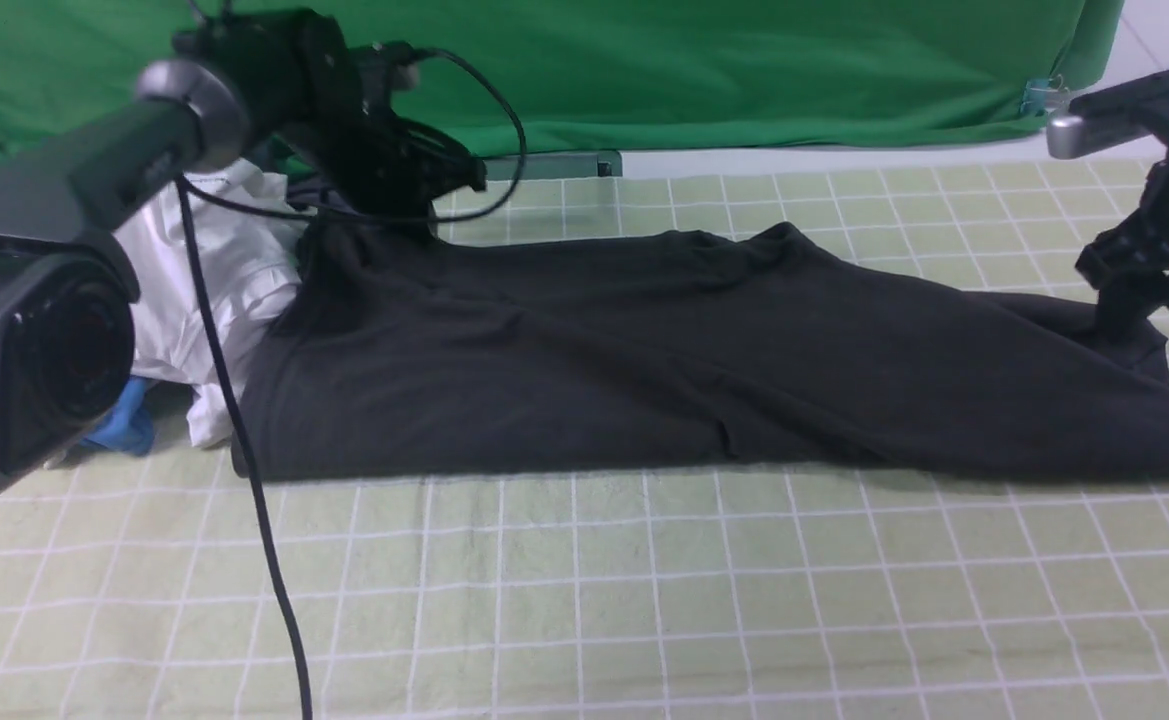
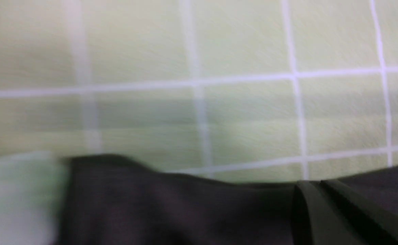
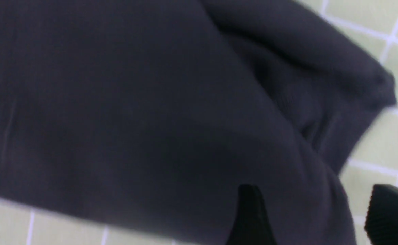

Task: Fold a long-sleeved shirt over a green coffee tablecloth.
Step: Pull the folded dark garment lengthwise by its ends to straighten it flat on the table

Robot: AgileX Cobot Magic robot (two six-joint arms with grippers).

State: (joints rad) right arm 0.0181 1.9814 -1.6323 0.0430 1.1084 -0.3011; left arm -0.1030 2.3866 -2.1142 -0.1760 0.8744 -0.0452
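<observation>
The long-sleeved shirt (image 1: 644, 360) lies as a long black band on the green coffee tablecloth (image 1: 584, 600) and stretches from one claw to the other. Its far corner rises to a small peak right under the left gripper (image 1: 406, 222). That claw is pinched tight on the cloth and holds the corner a little off the tablecloth. In the left wrist view its dark fingers (image 2: 321, 207) sit pressed together against the black fabric, with gridded cloth beyond them.

At the other end the shirt runs beneath the right gripper (image 1: 1124, 300), which hangs low over the last stretch of fabric. Its jaws stand wide. In the right wrist view the two fingers (image 3: 250, 217) are well apart and a fold of the shirt lies in the gap, with pale checks beside it.

Just beside the left gripper, on the side away from the right one, a crumpled white garment (image 1: 214, 270) touches the shirt's edge. A blue garment (image 1: 124, 425) lies nearer the camera. Beyond both claws hangs plain deep-green fabric (image 1: 704, 70). A black cable (image 1: 244, 450) droops from the left arm.
</observation>
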